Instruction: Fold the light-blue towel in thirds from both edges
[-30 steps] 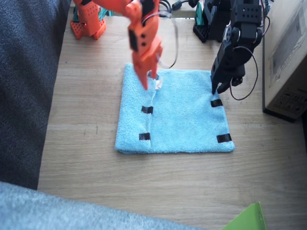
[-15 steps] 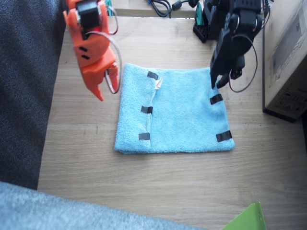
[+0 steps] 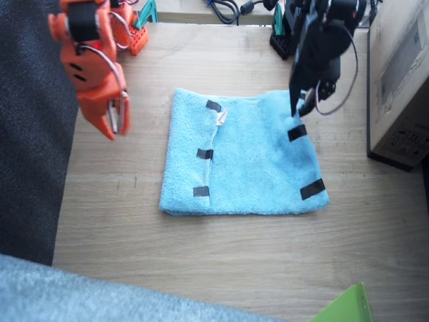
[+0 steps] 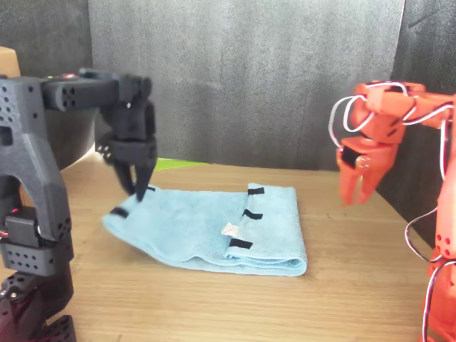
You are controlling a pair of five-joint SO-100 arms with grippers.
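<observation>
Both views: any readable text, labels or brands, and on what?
None readable.
Towel: the white tag is too small to show any print; the black tape strips are blank.
Cardboard box at the table's edge: a pale label panel, print blurred.
Left arm and right arm: no markings legible.

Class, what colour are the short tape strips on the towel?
Black tape strips on the light-blue towel; clearest in the fixed view.
</observation>
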